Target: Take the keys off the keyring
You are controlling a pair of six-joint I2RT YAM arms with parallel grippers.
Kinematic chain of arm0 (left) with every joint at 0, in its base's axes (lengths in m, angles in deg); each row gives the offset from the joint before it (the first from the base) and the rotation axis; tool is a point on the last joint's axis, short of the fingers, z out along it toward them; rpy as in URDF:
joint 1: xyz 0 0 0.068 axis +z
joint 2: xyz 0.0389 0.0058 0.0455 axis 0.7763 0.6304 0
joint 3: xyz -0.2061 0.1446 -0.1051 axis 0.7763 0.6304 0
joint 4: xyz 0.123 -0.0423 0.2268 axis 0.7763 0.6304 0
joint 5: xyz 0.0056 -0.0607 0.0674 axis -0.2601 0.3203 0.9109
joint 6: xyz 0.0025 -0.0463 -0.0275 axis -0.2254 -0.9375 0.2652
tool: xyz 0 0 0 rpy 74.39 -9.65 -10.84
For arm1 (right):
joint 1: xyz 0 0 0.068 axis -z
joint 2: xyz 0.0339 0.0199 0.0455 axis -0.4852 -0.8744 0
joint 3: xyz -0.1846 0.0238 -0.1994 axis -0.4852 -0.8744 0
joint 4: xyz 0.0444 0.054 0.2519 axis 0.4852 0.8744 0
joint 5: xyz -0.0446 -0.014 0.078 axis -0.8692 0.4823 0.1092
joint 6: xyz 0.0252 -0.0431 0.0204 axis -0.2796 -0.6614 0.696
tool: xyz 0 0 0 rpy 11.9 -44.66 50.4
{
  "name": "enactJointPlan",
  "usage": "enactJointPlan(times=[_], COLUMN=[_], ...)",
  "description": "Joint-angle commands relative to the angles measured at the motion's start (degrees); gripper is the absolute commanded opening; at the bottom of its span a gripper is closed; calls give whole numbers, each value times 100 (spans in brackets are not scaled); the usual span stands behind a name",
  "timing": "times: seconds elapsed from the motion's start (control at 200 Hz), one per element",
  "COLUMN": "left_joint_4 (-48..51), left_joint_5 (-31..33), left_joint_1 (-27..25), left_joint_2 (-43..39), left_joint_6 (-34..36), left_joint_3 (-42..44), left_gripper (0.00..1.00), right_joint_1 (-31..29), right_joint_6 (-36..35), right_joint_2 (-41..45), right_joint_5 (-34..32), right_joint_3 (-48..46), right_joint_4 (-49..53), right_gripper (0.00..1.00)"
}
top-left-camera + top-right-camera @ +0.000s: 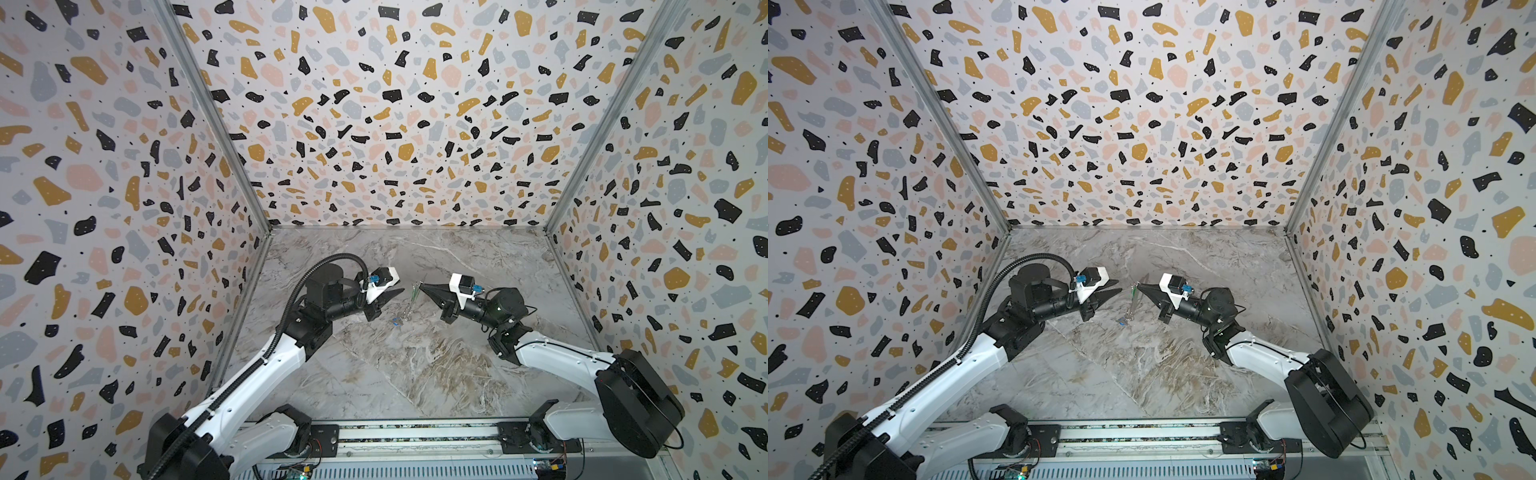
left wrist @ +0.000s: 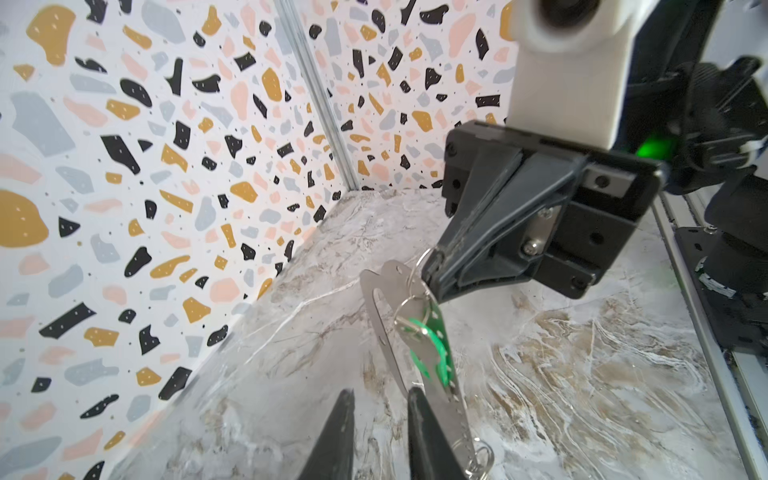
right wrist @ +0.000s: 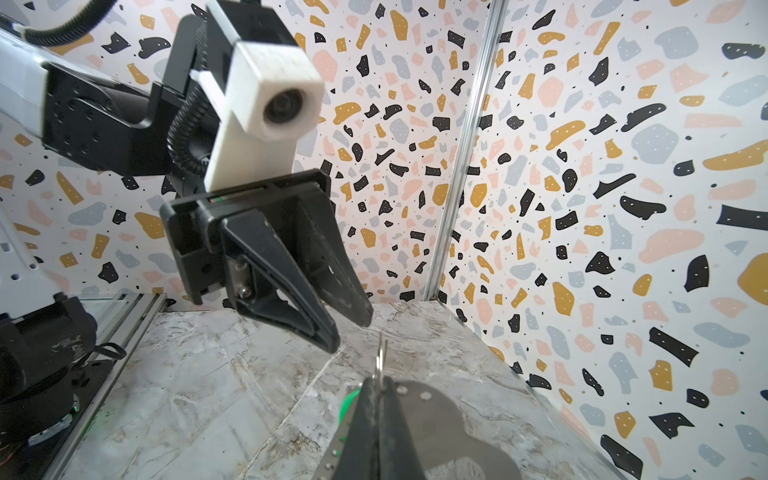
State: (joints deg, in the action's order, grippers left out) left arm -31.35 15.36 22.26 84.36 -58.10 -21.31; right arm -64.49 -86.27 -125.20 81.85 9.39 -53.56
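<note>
Right pincer (image 2: 430, 272) clamped the keyring (image 2: 390, 274) (green key (image 2: 434, 357) attached). Left pincer (image 3: 350, 332) — jaws apart — hovered beside it; blue key (image 1: 396, 320) hung at the keyring's lower end.

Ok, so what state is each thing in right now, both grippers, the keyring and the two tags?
keyring: hangs from the right gripper, held at its top end.
right gripper: shut on the keyring.
left gripper: open, holding nothing.
green tag: on the keyring, hanging against it.
blue tag: on the keyring, hanging at its lower end.
</note>
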Motion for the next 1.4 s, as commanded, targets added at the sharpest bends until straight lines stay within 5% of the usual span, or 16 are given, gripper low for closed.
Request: enactJointPlan(times=[0.0,0.365,0.856,1.397], left_joint_4=[-519,-843,-848,-650], left_joint_5=[-475,-1329,-1418,-1553], left_joint_1=[19,14,19,17], left_joint_2=[-57,407,467,563], left_joint_6=[-246,-556,-536,-424], left_joint_3=[-33,-304,-273,-299], left_gripper=[23,23,21,8], right_joint_1=[30,24,-42,-86], right_joint_6=[98,184,208,107], right_joint_2=[92,64,-63,-93], right_joint_5=[300,526,686,738], right_joint_3=[-10,40,181,216], right_joint_4=[-403,-437,-365,-414], right_gripper=[0,0,0,0])
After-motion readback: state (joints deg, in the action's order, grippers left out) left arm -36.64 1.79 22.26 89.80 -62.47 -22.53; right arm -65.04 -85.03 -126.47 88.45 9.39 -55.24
